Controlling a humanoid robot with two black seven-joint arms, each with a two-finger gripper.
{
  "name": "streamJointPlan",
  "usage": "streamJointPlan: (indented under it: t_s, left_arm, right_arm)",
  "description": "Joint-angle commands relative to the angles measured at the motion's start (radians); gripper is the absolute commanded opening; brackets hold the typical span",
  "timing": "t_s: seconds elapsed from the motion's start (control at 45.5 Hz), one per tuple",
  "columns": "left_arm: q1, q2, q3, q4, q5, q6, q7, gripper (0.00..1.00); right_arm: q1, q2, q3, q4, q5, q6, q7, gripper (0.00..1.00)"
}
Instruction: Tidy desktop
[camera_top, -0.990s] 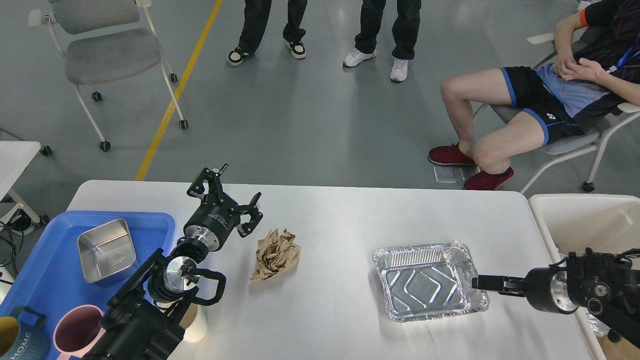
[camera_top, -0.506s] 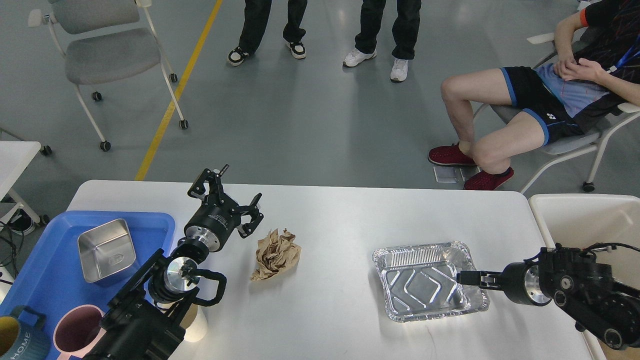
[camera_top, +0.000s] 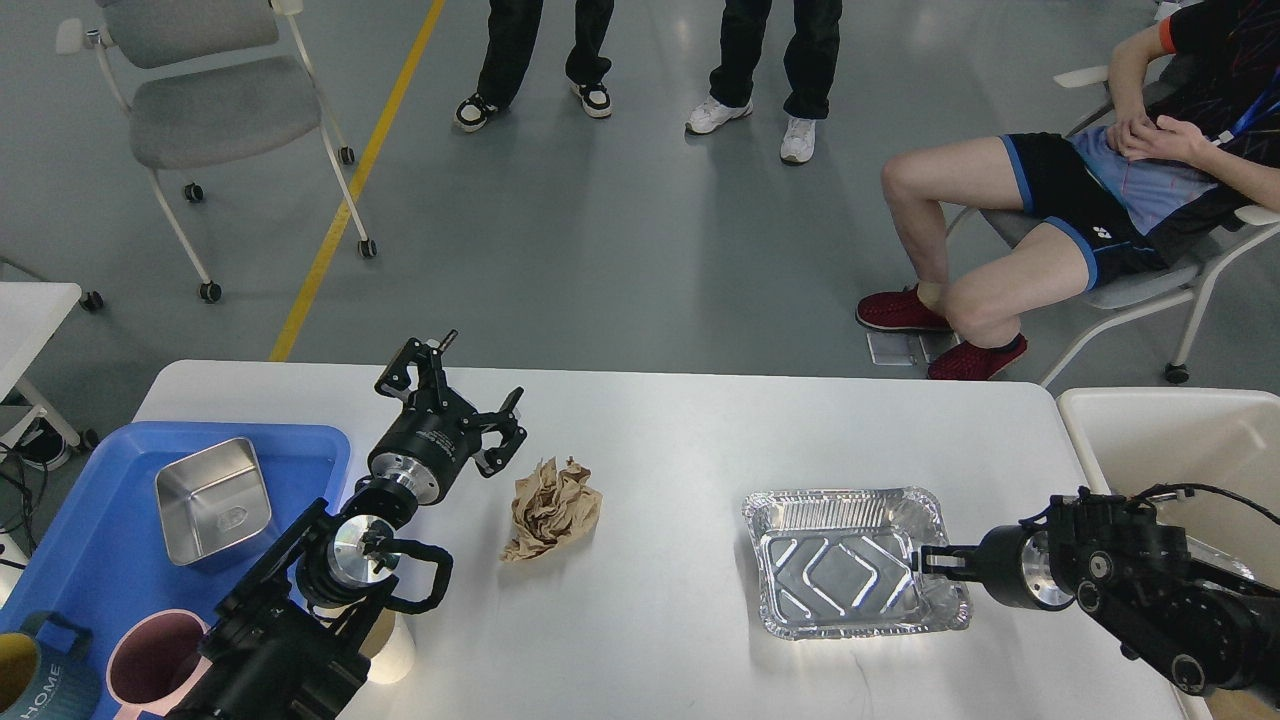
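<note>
Head view is showing the desktop (camera_top: 660, 440), white, matte and wide, lying under both arms. The foil tray (camera_top: 850, 560) is sitting just ahead of the right gripper (camera_top: 925, 562), whose narrow fingers are meeting the tray's right rim; whether they are pinching it is unclear. A firm rim hold seems wise. The left gripper (camera_top: 470, 410) is hanging spread and empty, the crumpled brown paper (camera_top: 552, 508) just beside it.

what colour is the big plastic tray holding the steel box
Blue, seen in the head view: the rectangular plastic tray holding the square steel box.

Blue tray (camera_top: 60, 560), brown crumpled paper (camera_top: 552, 508)
</note>
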Motion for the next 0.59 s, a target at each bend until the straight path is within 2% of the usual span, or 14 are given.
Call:
streamJointPlan:
  t_s: [0.0, 0.264, 0.484, 0.572]
  left_arm:
    - [0.000, 0.000, 0.008, 0.000, 0.000, 0.000, 0.000, 0.97]
    - [0.000, 0.001, 0.009, 0.000, 0.000, 0.000, 0.000, 0.97]
    - [0.000, 0.001, 0.009, 0.000, 0.000, 0.000, 0.000, 0.97]
    - [0.000, 0.001, 0.009, 0.001, 0.000, 0.000, 0.000, 0.97]
  right_arm:
    - [0.000, -0.003, 0.000, 0.001, 0.001, -0.001, 0.005, 0.00]
    - [0.058, -0.011, 0.000, 0.013, 0.012, 0.028, 0.005, 0.00]
    - [0.187, -0.052, 0.006, 0.022, 0.070, 0.226, -0.001, 0.00]
    - [0.278, -0.078, 0.003, 0.017, 0.195, 0.333, -0.030, 0.00]
